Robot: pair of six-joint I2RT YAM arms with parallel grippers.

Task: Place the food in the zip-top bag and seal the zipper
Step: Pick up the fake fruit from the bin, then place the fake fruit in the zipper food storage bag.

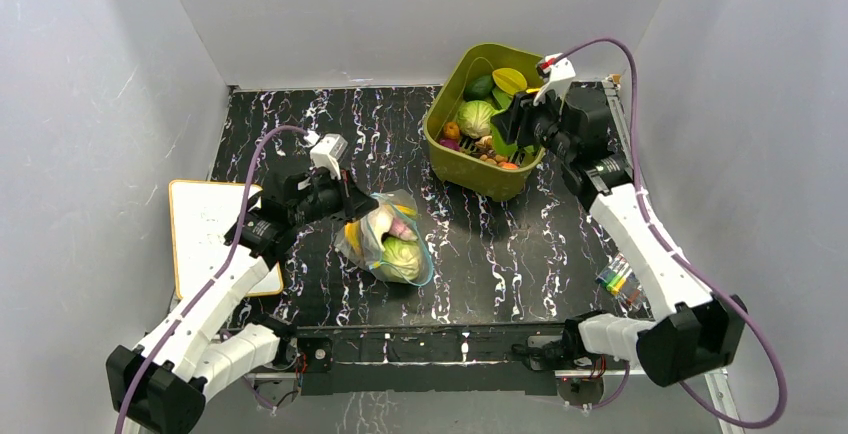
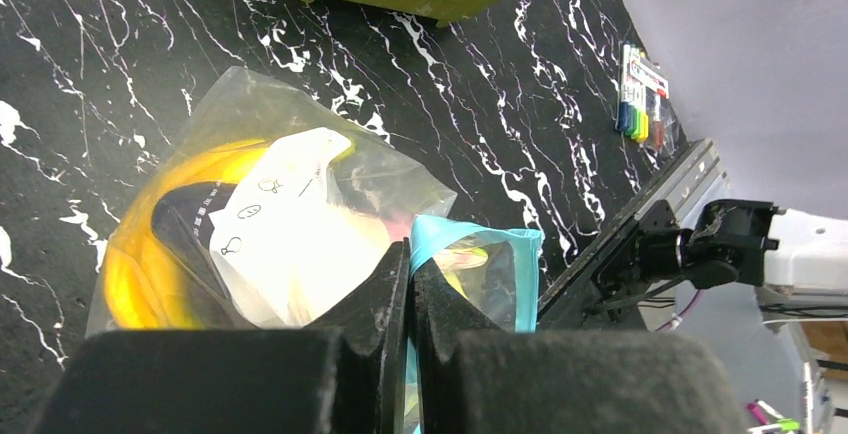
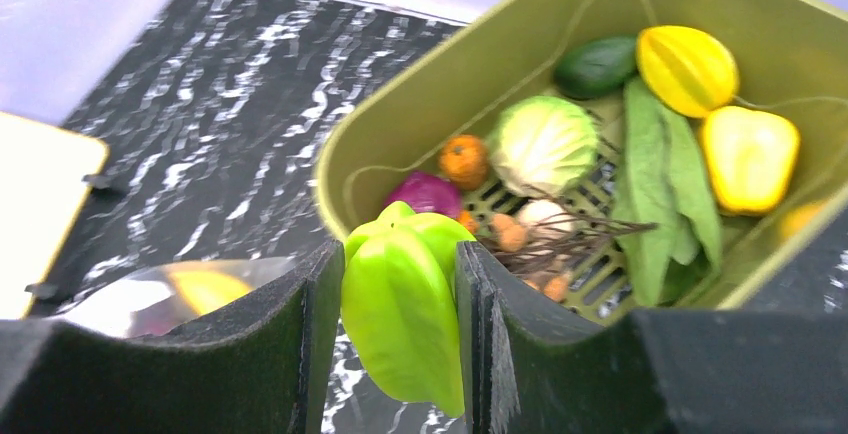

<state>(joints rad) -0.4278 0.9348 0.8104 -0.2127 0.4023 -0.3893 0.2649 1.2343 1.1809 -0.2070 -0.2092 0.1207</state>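
Black marble-patterned table (image 1: 300,124) fills the top view. The bag (image 1: 392,246), with some food already inside, lies near the front edge, a little left of the middle. The left gripper (image 1: 352,204) touches its left side. The right gripper (image 1: 512,126) hangs over the green tub (image 1: 445,99) near the back right corner, so the bag lies forward and to the left of it, with bare table between them.

From the left wrist, the jaws are pressed together on the light blue zipper (image 2: 470,229).

From the right wrist, the jaws are clamped on a green star fruit (image 3: 400,324), its long axis along the fingers. The bag shows low on the left. I judge that the carry must first pass over the tub's wall.
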